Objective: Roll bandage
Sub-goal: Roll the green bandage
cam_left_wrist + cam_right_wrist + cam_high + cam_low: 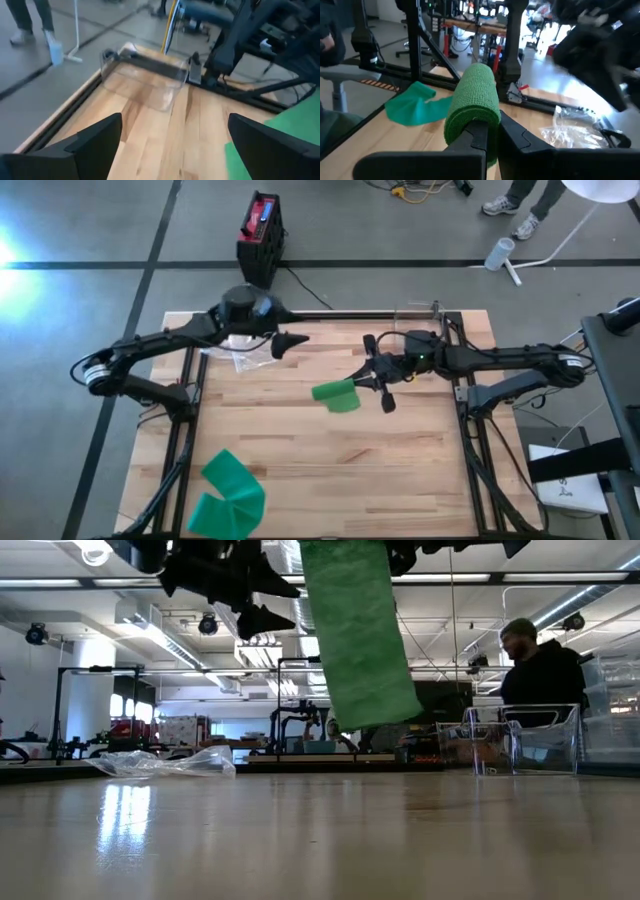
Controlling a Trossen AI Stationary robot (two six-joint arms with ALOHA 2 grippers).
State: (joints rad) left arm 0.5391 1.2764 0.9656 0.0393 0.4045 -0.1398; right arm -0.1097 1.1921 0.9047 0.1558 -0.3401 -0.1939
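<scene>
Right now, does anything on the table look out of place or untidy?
Yes. A second green bandage lies crumpled at the table's near left corner. A crinkled plastic wrapper sits loose under the left arm. The right gripper holds the rolled bandage normally.

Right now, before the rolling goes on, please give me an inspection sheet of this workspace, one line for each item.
Surface: wooden table, bare over most of its top.
Job's things: green bandage roll held above the table; loose green bandage lies at the near left corner.
Clutter: crumpled plastic bag on the left; clear plastic box at the far right edge.
Grippers: right pincer shut on the bandage roll; left pincer open, holding nothing, raised above the table.
Cables: a black cable runs on the floor from a black and red device.
Surroundings: a person behind the table; a person's feet on the floor.
</scene>
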